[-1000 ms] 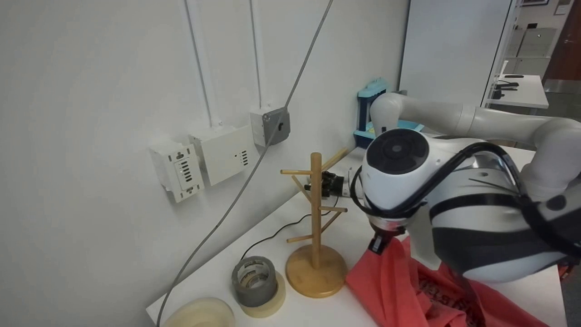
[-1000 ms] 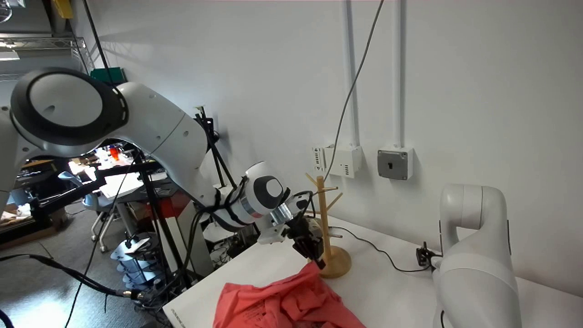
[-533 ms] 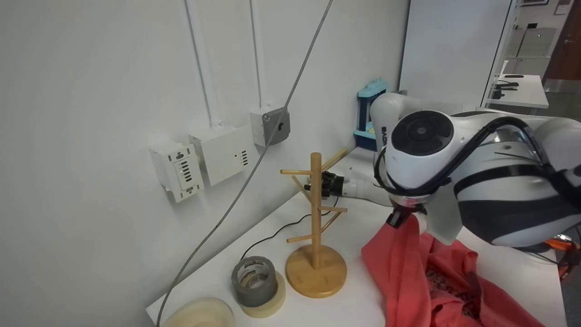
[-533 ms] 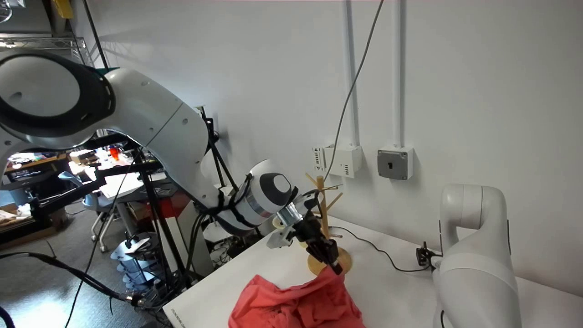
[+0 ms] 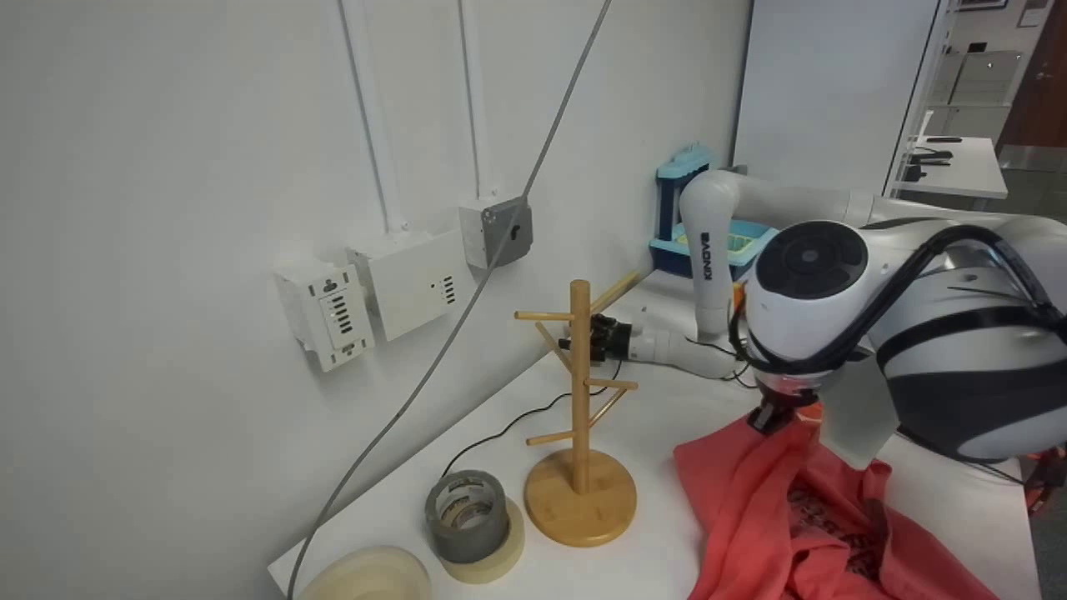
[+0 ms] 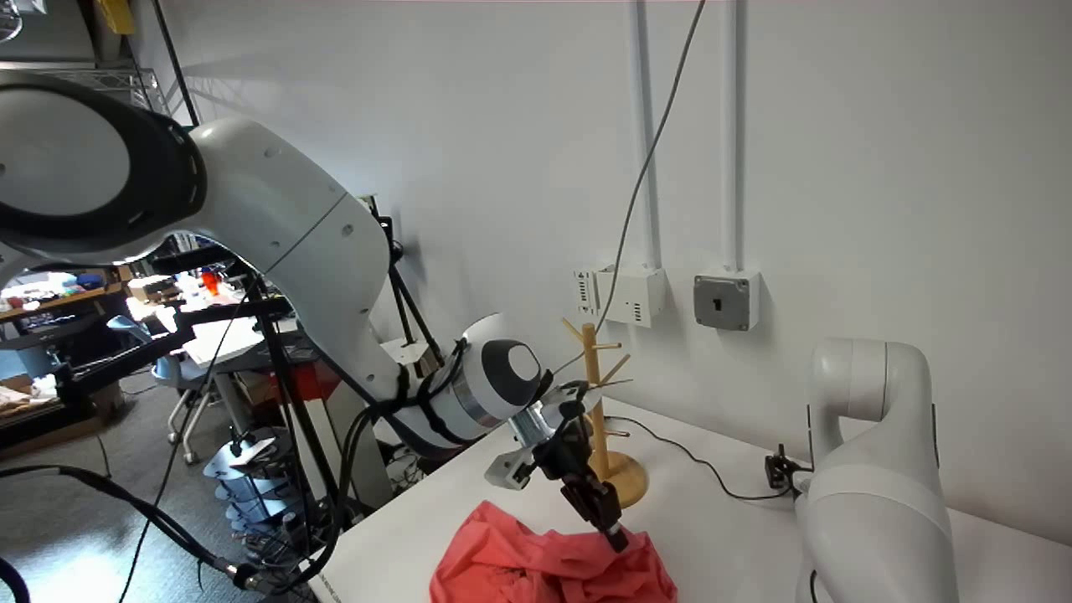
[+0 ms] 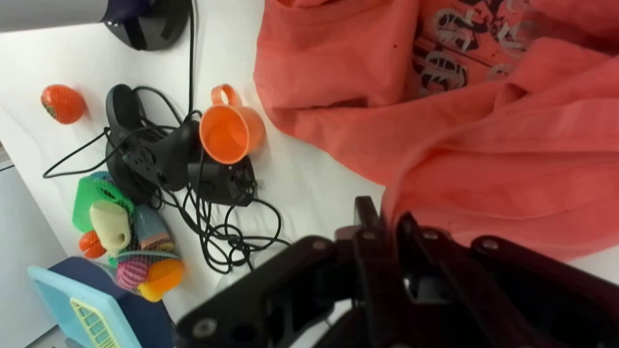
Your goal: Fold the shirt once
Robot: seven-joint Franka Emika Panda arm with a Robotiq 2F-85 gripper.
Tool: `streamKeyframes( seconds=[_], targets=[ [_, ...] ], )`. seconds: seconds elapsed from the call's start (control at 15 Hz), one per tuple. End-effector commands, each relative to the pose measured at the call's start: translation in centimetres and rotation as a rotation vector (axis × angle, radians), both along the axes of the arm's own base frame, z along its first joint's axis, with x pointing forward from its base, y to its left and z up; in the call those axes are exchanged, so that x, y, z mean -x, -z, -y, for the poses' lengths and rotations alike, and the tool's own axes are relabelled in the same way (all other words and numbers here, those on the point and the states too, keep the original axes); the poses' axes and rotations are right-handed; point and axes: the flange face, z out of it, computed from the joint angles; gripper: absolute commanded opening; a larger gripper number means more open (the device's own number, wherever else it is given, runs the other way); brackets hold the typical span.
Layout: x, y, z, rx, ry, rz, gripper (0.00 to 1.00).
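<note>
The shirt is a rumpled coral-red cloth with dark print, lying on the white table in both exterior views [image 5: 754, 517] [image 6: 536, 559]. It fills the upper right of the wrist view [image 7: 333, 63], where the print shows between folds. My gripper [image 7: 388, 210] is shut on an edge of the shirt, with cloth running between its fingertips. In both exterior views the gripper [image 5: 770, 417] [image 6: 615, 536] points down at the shirt's wall-side part. The held part is raised a little in a ridge, and the rest lies bunched on the table. The shirt's near end is cut off in both exterior views.
A wooden peg stand [image 5: 581, 500] stands beside the shirt, with tape rolls [image 5: 467, 517] farther along. A second white arm [image 5: 708, 267] rests along the wall. The wrist view shows an orange cup [image 7: 227, 128], black controllers with cables [image 7: 154, 159] and netted toys [image 7: 116, 227].
My gripper has carried the held edge away from the wooden stand, toward the second arm. It rose first and is now lower again. The shirt's near-stand edge has shifted along with it.
</note>
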Motion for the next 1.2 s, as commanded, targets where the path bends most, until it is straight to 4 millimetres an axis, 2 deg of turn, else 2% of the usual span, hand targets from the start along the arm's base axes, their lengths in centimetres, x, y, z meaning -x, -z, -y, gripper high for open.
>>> streamKeyframes(
  seconds=[0.0, 0.13, 0.27, 0.47, 0.67, 0.87, 1.13],
  targets=[
    [1.8, 0.1, 0.7, -0.044, 0.064, -0.02, 0.45],
    [2.3, 0.1, 0.5, -0.036, 0.068, -0.012, 0.61],
    [2.6, -0.3, -0.5, -0.047, 0.057, -0.006, 0.74],
    [3.2, -0.7, -3.7, -0.135, 0.028, -0.018, 0.98],
    [3.9, -0.5, -7.7, -0.227, 0.002, -0.033, 1.0],
    [4.5, 1.1, -11.1, -0.335, 0.011, -0.053, 1.0],
    [4.5, 2.9, -13.7, -0.449, -0.001, -0.04, 1.0]
  ],
)
